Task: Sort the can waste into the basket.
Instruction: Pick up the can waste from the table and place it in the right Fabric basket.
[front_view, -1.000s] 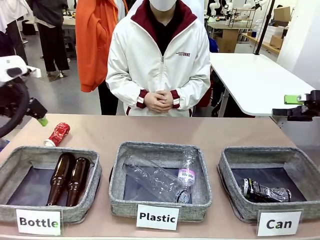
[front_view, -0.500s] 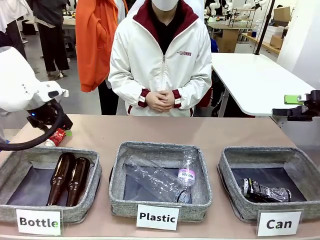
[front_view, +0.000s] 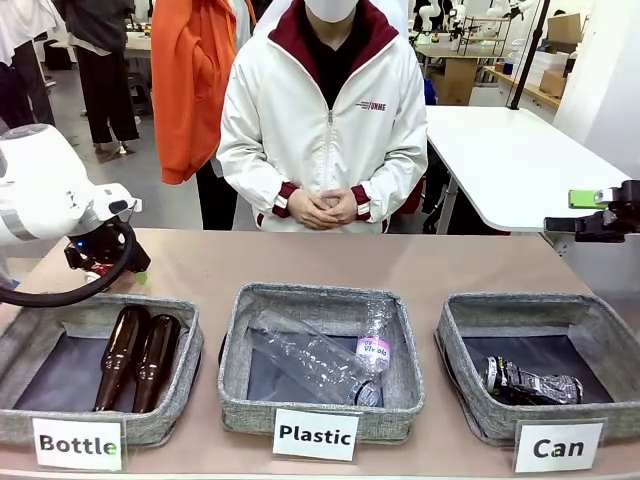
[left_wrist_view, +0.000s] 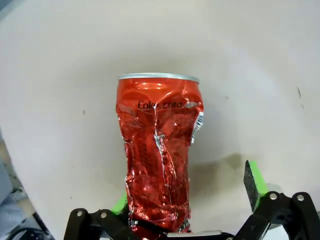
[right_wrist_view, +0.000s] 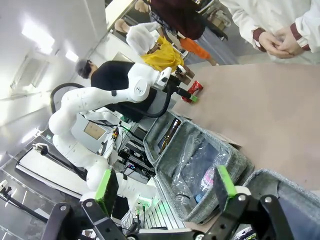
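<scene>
One crushed red metal can with black print (left_wrist_view: 159, 160) lies on the tan table (front_view: 300, 262) behind the "Bottle" basket, between the wide-open fingers of the left gripper (left_wrist_view: 187, 200), not yet clamped. A crushed black can (front_view: 530, 382) lies in the grey woven "Can" basket (front_view: 455, 345). The right gripper (right_wrist_view: 165, 192), fingers spread and empty, hangs above the baskets.

Robotics lab, white worktables (front_view: 520, 160), labelled sorting baskets (front_view: 320, 350), bystanders behind

Bare table (front_view: 450, 262) behind my three baskets lies open to the Can basket (front_view: 470, 330), with only the person's clasped hands (front_view: 322, 208) bordering it.
</scene>
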